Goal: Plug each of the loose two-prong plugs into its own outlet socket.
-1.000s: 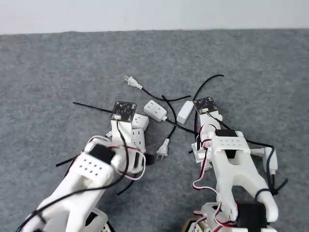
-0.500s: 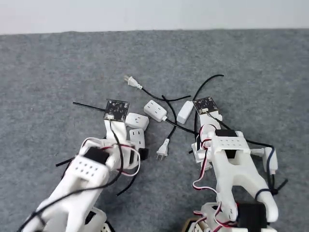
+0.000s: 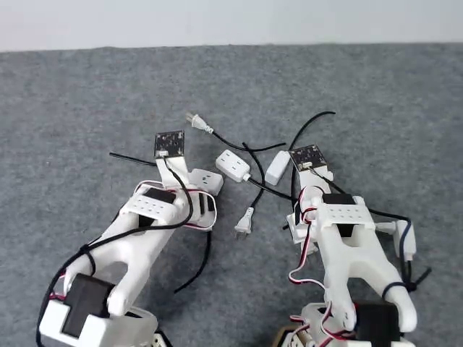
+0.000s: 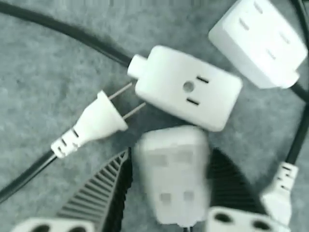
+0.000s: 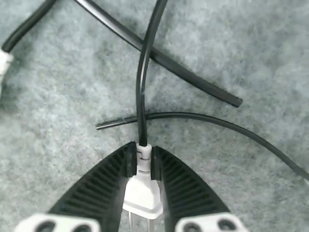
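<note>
holding a socket (image 4: 171, 179) clamped, the left tool (image 4: 170, 159) could nudge the loose plug (image 4: 96, 123) beside it; the right tool (image 5: 143, 147), clamped on a second plug (image 5: 142, 193), may snag crossed cords (image 5: 193, 87)

Held plug (image 5: 142, 191): white, two-prong, clamped in right gripper (image 5: 143, 147), black cord leading off; flat plug (image 4: 96, 123): prong tips at edge of corded socket (image 4: 188, 89), not inserted; far plug (image 3: 192, 119): loose, apart from the sockets; held socket (image 4: 171, 179): white block between left gripper (image 4: 170, 154) fingers; third socket (image 4: 258, 41) lies close by.
</note>
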